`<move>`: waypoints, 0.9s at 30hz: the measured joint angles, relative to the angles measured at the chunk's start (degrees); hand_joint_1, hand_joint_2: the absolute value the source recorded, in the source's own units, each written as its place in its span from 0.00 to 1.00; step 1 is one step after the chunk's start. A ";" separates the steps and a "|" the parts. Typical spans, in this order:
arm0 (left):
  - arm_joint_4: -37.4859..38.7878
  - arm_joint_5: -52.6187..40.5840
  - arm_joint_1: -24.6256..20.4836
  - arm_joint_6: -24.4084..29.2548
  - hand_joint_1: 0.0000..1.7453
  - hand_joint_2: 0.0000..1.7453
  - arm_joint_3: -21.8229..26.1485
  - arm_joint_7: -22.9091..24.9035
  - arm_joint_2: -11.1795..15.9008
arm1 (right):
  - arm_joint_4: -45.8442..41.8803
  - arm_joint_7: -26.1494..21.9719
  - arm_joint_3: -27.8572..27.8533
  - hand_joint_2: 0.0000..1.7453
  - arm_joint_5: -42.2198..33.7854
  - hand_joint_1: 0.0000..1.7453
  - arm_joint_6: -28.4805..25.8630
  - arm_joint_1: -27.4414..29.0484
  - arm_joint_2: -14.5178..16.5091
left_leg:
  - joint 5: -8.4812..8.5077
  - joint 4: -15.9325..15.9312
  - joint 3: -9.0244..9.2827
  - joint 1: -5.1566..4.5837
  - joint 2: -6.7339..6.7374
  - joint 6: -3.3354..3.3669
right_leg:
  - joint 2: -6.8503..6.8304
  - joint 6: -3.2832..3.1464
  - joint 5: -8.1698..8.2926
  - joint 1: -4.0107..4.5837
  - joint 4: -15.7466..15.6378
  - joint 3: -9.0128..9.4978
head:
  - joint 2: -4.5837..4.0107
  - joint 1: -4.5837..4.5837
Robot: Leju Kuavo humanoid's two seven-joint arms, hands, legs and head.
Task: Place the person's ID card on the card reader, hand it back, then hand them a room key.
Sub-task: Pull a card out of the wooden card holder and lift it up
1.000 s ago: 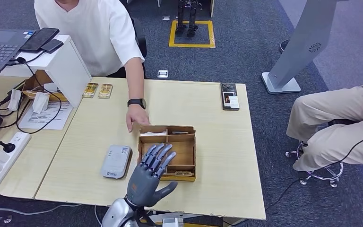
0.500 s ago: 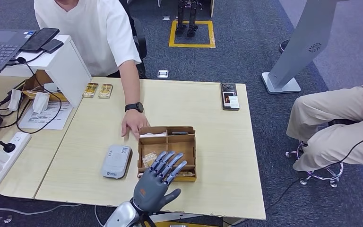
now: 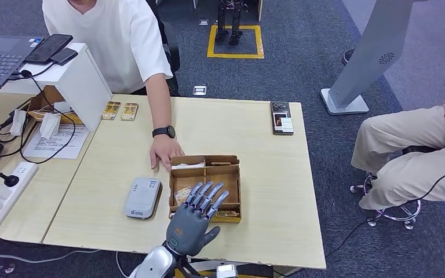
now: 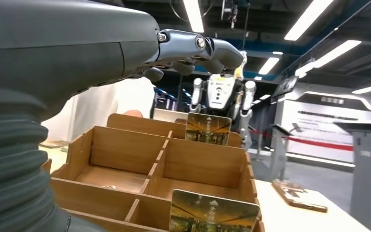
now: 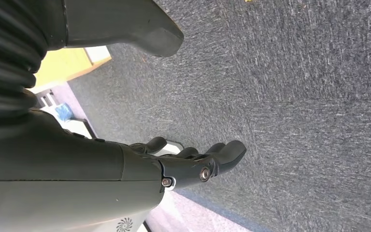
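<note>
My left hand hovers with fingers spread over the near half of the wooden compartment box and holds nothing. In the left wrist view its fingers reach above the box, where one gold key card stands in a near slot and another at the far wall. A key card leans in the box's left compartment. The grey card reader lies just left of the box. The person's hand rests on the table at the box's far left corner. My right hand hangs over the carpet, fingers loosely extended and holding nothing.
Two gold cards lie at the table's back left beside a white stand. A dark phone-like device sits at the back right. Cables and a power strip crowd the left side. A seated person's legs are to the right.
My left hand has drawn slightly back and to the right over the box, uncovering the card in its left compartment. The person's hand has shifted a little toward the box's corner.
</note>
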 joint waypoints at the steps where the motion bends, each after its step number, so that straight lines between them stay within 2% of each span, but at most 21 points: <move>1: 0.07 -0.56 -0.21 0.00 0.00 1.00 -0.54 1.42 0.15 | 0.00 0.02 0.00 1.00 -0.03 0.00 0.00 0.00 0.00 | 0.00 0.00 0.00 0.00 0.00 0.00 | 0.00 0.00 0.00 0.00 0.00 0.00 | 0.01 0.00; 4: 0.38 -1.73 -0.76 0.01 0.00 1.00 -2.11 4.42 0.57 | 0.00 0.09 -0.01 1.00 -0.23 0.00 0.00 0.00 0.00 | 0.00 0.00 0.00 0.00 0.00 0.00 | 0.00 0.00 0.00 0.00 0.00 0.00 | 0.01 0.01; 10: 0.87 -2.40 -1.28 0.02 0.00 1.00 -3.90 6.14 1.06 | 0.00 0.25 -0.01 1.00 -0.48 0.00 -0.02 0.01 0.00 | 0.00 0.00 -0.01 0.00 0.00 0.00 | 0.00 0.00 0.00 0.00 0.00 -0.01 | 0.02 0.01; 16: 1.49 -2.88 -2.15 0.02 0.00 1.00 -5.94 9.96 1.38 | 0.00 0.60 -0.04 1.00 -1.38 0.00 -0.33 0.05 0.00 | 0.00 0.00 -0.01 0.00 0.01 0.00 | 0.01 0.00 0.00 0.00 0.00 -0.03 | 0.01 0.01; 27: 3.72 -2.39 -4.03 0.02 0.00 1.00 -9.37 11.87 1.66 | 0.00 1.09 -0.08 1.00 -1.49 0.00 -0.55 0.04 0.00 | 0.00 0.00 -0.01 0.00 0.01 0.00 | 0.01 0.00 0.00 0.00 0.00 -0.03 | 0.01 0.00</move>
